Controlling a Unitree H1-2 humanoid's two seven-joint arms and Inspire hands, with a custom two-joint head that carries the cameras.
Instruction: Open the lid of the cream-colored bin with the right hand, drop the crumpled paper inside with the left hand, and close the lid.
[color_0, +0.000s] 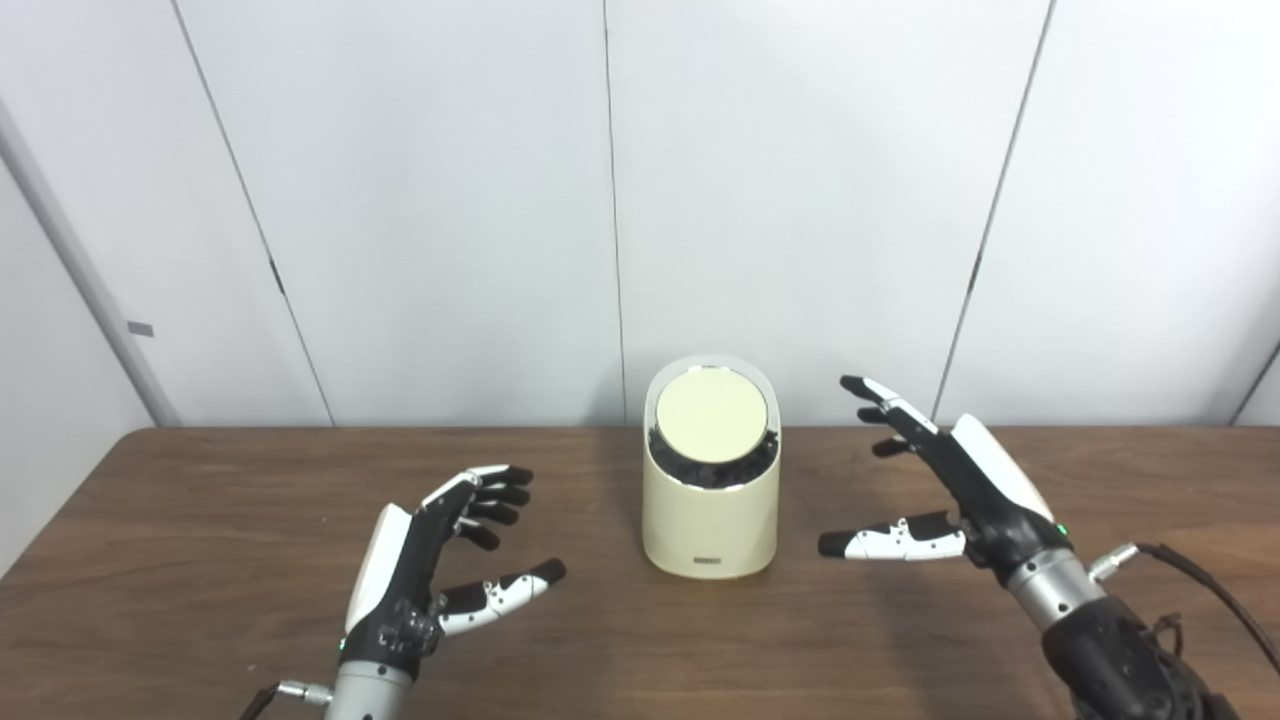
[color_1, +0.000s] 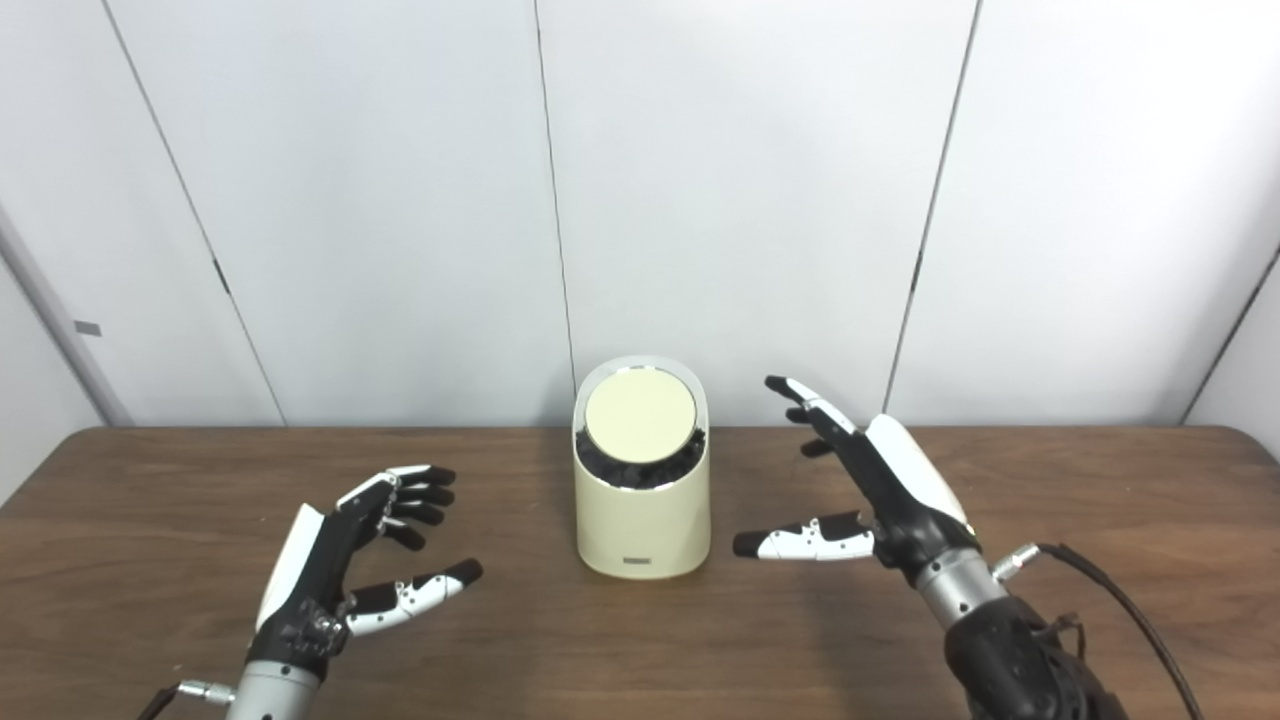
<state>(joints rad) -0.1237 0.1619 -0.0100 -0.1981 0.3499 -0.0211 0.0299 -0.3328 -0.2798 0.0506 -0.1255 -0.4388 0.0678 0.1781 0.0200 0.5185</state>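
Observation:
The cream-colored bin (color_0: 710, 520) stands upright at the middle of the brown table. Its round lid (color_0: 711, 415) is tilted toward me, with a dark gap showing under its lower edge. My left hand (color_0: 440, 555) is open and empty, hovering left of the bin with its fingers apart. My right hand (color_0: 950, 490) is open and empty to the right of the bin, its thumb pointing toward the bin's side without touching it. No crumpled paper shows in either view.
The table (color_0: 200, 560) runs back to a white panelled wall (color_0: 450, 200) just behind the bin. A black cable (color_0: 1200, 585) trails from my right wrist.

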